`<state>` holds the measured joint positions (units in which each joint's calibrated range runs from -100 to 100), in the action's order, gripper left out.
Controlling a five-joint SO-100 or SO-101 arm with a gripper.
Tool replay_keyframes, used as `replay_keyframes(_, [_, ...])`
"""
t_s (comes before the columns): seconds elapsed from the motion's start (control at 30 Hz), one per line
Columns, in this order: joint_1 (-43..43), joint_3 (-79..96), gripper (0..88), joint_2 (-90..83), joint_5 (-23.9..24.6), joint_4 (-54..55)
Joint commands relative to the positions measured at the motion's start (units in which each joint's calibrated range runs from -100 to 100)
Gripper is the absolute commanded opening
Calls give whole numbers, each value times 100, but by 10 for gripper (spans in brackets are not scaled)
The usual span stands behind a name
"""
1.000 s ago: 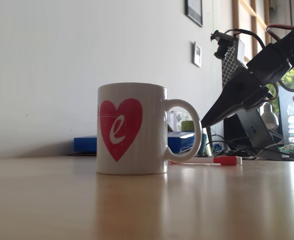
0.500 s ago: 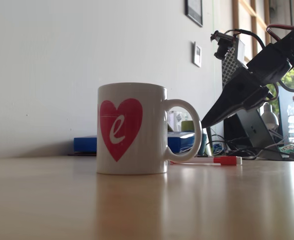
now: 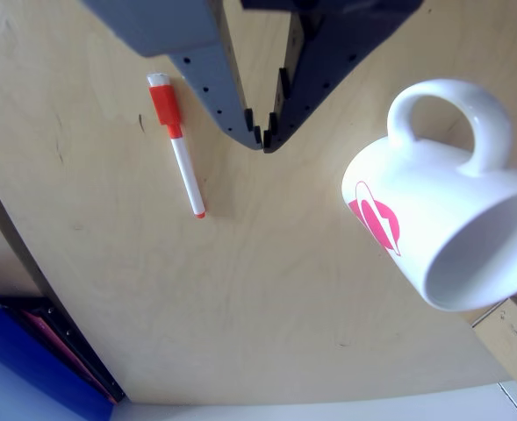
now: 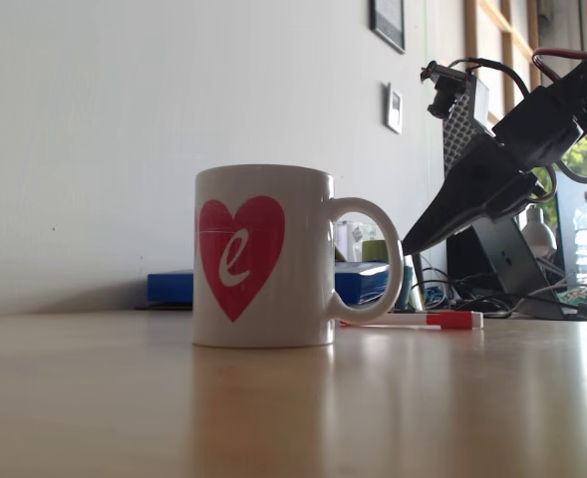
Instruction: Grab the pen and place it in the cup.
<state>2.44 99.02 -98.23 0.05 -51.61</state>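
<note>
The pen (image 3: 183, 162), white with an orange-red cap, lies flat on the wooden table in the other view, cap towards the top. My gripper (image 3: 263, 143) hangs above the table just to its right, shut with nothing between the fingertips. The white cup (image 3: 451, 219) with a pink logo stands further right, handle towards the top. In the fixed view the cup (image 4: 263, 259) stands upright in front and shows a pink heart. The pen (image 4: 428, 320) lies behind its handle. Above the pen, the gripper (image 4: 406, 249) points down and to the left.
A blue box (image 4: 168, 287) lies against the white wall behind the cup. Cables and desk clutter (image 4: 492, 299) sit at the far right. In the other view a blue folder (image 3: 12, 368) shows past the table's (image 3: 240, 289) lower left edge.
</note>
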Motion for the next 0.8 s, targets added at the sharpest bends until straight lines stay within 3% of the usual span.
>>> replay_keyframes(0.0, [-31, 43, 10, -52, 11, -5])
replay_keyframes(0.43, [-298, -192, 18, 462, -52, 90])
replay_keyframes(0.67, [-606, -1976, 18, 3591, -678, 1303])
replay_keyframes(0.77, [-606, -2963, 32, 4935, -688, 1346])
